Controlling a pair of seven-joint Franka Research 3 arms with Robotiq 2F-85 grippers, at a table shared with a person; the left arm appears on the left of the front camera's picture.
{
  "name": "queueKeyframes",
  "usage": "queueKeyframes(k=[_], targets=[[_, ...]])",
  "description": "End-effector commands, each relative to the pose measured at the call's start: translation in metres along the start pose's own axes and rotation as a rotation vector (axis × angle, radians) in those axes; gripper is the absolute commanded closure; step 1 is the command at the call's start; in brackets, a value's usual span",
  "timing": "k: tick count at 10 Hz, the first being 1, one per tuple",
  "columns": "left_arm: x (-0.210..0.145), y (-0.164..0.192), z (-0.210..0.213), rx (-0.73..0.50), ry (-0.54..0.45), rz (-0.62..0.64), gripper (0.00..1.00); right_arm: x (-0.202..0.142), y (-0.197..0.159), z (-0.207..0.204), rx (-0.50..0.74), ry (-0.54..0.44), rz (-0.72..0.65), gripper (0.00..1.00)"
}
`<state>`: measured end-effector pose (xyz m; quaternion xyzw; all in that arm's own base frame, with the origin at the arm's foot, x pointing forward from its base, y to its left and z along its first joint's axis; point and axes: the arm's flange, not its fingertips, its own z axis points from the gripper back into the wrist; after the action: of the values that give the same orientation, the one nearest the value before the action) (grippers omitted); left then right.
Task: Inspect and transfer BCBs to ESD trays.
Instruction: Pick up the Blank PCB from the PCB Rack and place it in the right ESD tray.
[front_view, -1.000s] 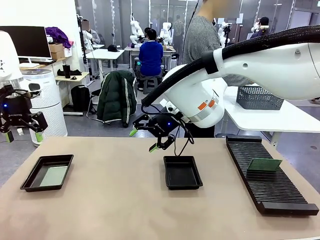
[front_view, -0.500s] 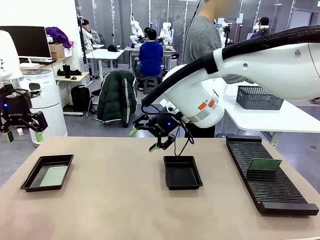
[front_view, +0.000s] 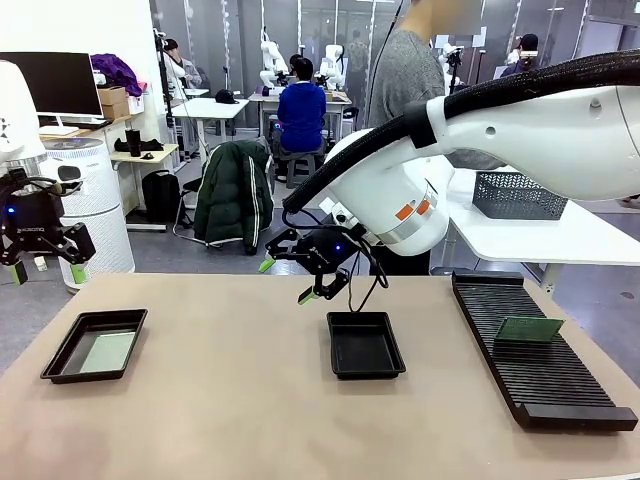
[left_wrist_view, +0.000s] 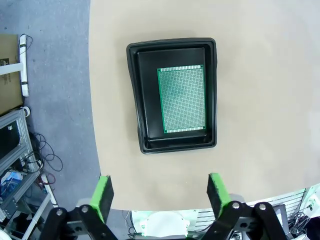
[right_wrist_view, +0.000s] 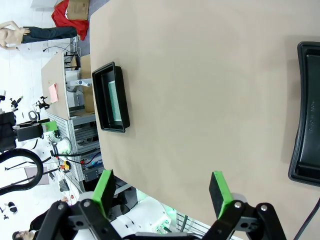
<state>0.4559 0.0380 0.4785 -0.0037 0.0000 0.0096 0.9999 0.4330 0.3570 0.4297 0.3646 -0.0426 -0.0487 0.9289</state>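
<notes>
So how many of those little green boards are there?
2. The first board lies flat in the left tray; the second board stands tilted on the ribbed rack at right. None looks hidden.

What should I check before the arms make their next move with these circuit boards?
1. The left gripper is open and empty: ok.
2. The right gripper is open and empty: ok.
3. The middle tray is empty and can take a board: ok.
4. The rack board sits on the ribbed rack, apart from both grippers: ok.
5. The left-tray board lies flat inside the left tray: ok.
6. The rack board has a sound face: cannot tell, too small to judge.
</notes>
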Motion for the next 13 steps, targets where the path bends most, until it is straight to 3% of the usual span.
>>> queueKeyframes(k=[1,8,13], targets=[[-0.001,0.001,-0.003,0.000,-0.008,-0.004,0.00,-0.001,0.001,0.000,-0.009,-0.001,-0.002,0.00],[-0.001,0.001,-0.003,0.000,-0.008,-0.004,0.00,0.000,0.000,0.000,0.000,0.000,0.000,0.00],[-0.001,0.001,-0.003,0.000,-0.008,-0.004,0.00,-0.028,-0.032,0.122,-0.126,-0.090,0.081,0.00]])
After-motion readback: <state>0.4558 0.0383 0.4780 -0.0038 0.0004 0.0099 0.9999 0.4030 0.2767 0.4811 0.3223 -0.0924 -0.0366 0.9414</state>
